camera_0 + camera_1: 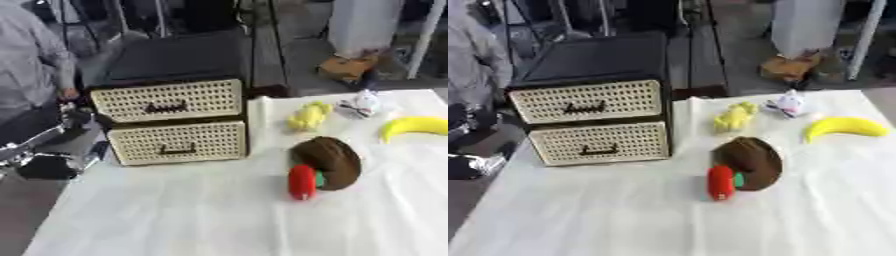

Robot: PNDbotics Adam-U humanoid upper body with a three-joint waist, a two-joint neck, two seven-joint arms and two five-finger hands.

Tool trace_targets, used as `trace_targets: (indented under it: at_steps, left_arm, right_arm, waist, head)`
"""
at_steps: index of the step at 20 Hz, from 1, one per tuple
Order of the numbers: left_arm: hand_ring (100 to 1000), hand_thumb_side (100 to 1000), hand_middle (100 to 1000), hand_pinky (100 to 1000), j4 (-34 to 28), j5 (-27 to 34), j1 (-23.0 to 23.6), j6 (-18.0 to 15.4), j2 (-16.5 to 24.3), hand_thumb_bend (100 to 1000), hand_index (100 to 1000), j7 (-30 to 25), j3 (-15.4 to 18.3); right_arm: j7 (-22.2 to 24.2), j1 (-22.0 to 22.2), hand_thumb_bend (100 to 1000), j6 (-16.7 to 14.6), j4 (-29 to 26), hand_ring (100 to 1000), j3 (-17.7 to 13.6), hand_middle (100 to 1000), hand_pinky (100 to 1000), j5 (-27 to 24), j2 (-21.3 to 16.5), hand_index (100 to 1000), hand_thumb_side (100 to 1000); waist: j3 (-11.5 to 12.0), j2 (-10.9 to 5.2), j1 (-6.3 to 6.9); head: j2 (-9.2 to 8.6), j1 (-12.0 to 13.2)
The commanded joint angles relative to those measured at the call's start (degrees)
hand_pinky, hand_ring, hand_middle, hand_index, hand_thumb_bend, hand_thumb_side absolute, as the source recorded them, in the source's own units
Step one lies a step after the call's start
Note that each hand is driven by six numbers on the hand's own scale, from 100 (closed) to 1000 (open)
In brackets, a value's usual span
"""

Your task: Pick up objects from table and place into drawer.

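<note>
A black cabinet (175, 60) with two cream wicker drawers stands at the table's back left. The upper drawer (166, 101) and the lower drawer (179, 142) are both closed. To its right on the white cloth lie a yellow soft toy (308, 116), a small white toy (360, 105), a banana (413, 126), a brown round thing (331, 161) and a red piece (301, 182) with a bit of green leaning against it. My left arm comes in at the left edge, and its hand (77, 118) is a dark shape beside the cabinet's left side, holding nothing that I can see. My right hand does not show.
The white cloth (175, 215) covers the table, with its left edge running diagonally past my left arm. Behind the table are a brown box (348, 67) on the floor and white posts (427, 35).
</note>
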Motion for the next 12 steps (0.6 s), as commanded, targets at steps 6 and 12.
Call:
trace_targets:
  at_steps: [6,12]
  left_arm:
    - [100,697,100,100,0.7,7.6,-3.8,2.8,-0.1,104,815,-5.7,0.2]
    - [100,703,100,100,3.5,13.2,-6.5,5.1,-0.6,109,805,-9.3,0.4]
  right_arm:
    - [0.6,-2.0,100,0.2,-0.9,729,0.1,610,568,-0.7,-0.9,737,863]
    - [0.9,-3.2,100,0.6,-0.9,729,0.2,609,567,-1.1,-0.7,737,850]
  waist:
    - [-1.5,0.26,0.24]
    - [-3.0,1.09,0.90]
  head:
    - [-1.15,0.3]
    - [-1.00,-0.4]
